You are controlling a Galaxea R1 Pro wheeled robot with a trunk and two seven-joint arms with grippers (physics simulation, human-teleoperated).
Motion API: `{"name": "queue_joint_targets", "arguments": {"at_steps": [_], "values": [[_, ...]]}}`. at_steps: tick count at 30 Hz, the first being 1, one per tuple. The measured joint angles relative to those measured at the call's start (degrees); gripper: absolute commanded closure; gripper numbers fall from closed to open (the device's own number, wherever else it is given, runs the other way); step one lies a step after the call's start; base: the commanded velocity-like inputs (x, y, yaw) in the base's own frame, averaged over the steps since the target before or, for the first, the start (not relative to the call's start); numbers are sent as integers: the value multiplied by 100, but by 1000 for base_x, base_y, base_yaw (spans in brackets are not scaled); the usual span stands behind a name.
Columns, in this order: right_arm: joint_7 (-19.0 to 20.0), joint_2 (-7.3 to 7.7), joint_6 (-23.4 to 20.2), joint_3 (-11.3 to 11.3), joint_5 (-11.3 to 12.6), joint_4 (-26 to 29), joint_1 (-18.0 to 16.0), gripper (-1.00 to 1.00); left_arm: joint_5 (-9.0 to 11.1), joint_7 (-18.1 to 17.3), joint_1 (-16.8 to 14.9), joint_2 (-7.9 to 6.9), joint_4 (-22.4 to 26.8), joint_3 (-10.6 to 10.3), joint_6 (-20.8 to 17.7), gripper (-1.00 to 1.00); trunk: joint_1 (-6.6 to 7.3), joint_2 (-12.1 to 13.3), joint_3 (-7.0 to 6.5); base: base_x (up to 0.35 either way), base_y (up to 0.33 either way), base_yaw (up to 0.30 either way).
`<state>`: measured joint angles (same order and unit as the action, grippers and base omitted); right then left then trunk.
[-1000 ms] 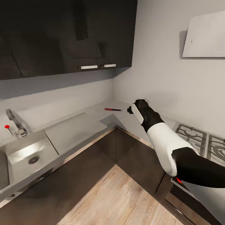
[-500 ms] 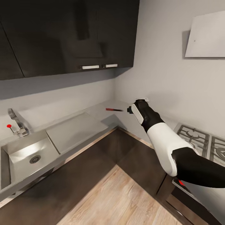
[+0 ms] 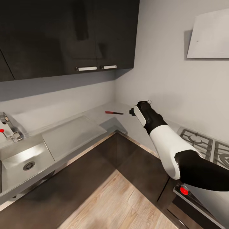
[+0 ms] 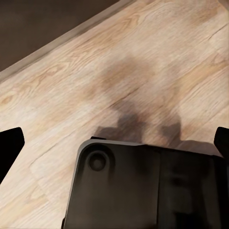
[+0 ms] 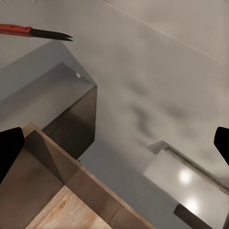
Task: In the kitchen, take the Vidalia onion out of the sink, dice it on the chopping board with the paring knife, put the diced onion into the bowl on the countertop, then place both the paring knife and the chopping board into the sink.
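Beside the corner of the countertop (image 3: 95,112), the paring knife (image 3: 114,112) lies flat, red handle toward the sink side and thin dark blade pointing toward your right arm. Your right arm reaches out over the corner, and its gripper (image 3: 131,111) hangs just beyond the blade tip, apart from the knife. From the right wrist camera you see the same knife (image 5: 36,32) on the grey top, clear of both fingertips (image 5: 9,150); those tips sit at opposite edges of that picture, so your right jaws are spread wide and have hold of nothing.

Along the countertop from the knife, away from your right arm, comes the flat drainboard (image 3: 71,135), then the sink (image 3: 24,160) with its round drain (image 3: 29,165). The tap (image 3: 8,127) with its red knob (image 3: 1,130) stands at the back of the basin. No onion can be made out in the part of the basin you can see. Glossy dark cabinets (image 3: 63,35) hang above the countertop, and dark cabinet fronts run below it down to the wood plank floor (image 3: 117,203).

On the far side of your right arm from the knife, a gas hob (image 3: 203,143) sits in the other run of countertop.

Your left wrist camera looks down at the plank floor (image 4: 119,62). The left fingertips (image 4: 9,148) also sit at the picture's opposite edges, so your left jaws are wide apart and empty.
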<state>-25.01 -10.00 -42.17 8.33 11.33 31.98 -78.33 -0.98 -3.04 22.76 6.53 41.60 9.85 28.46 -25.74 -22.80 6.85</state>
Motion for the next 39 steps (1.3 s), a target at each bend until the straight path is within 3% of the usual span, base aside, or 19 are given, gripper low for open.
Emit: {"name": "queue_joint_targets", "arguments": {"at_steps": [18, 24, 39], "values": [[-23, 0, 7, 0, -10, 31, 0, -100, 3, 33, 0, -19, -228, -10, -254, -100, 0, 0, 0, 0, 0, 0], [-27, 0, 11, 1, 2, 34, 0, -100, 9, 31, 6, -95, -244, -12, -291, -100, 0, 0, 0, 20, 0, 0], [-12, 0, 8, 0, -7, 35, 0, -100, 19, 26, 8, -106, -670, 27, -319, -100, 3, -1, 0, 281, 0, 0]]}}
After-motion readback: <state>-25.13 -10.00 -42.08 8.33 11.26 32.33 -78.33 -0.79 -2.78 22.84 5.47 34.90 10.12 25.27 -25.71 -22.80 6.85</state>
